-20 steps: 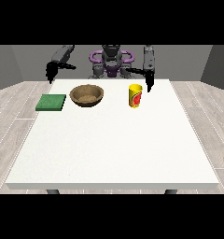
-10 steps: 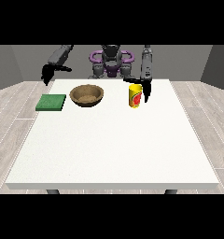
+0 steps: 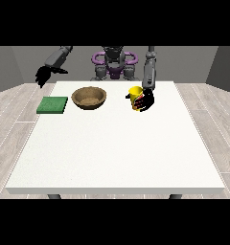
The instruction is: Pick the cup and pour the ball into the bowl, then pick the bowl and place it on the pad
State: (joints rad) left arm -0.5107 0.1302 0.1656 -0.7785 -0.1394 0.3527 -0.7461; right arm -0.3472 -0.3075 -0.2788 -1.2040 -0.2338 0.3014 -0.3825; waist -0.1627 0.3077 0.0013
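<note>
A yellow cup (image 3: 134, 94) with a red mark stands upright on the white table (image 3: 117, 143), right of centre at the back. The hand at the view's right (image 3: 145, 101) is down beside the cup, its fingers curled around the cup's right side. A brown wooden bowl (image 3: 89, 97) sits to the left of the cup, and I see nothing inside it. A flat green pad (image 3: 52, 105) lies left of the bowl. The hand at the view's left (image 3: 43, 76) hangs raised above the table's back-left corner, away from everything. No ball shows.
The robot's torso (image 3: 113, 64) stands behind the table's far edge. The table's front half carries nothing. Grey wood floor surrounds the table.
The hand at the view's right has come down and closed in on the cup's right side. The hand at the view's left has sunk slightly and swung further outward to the left.
</note>
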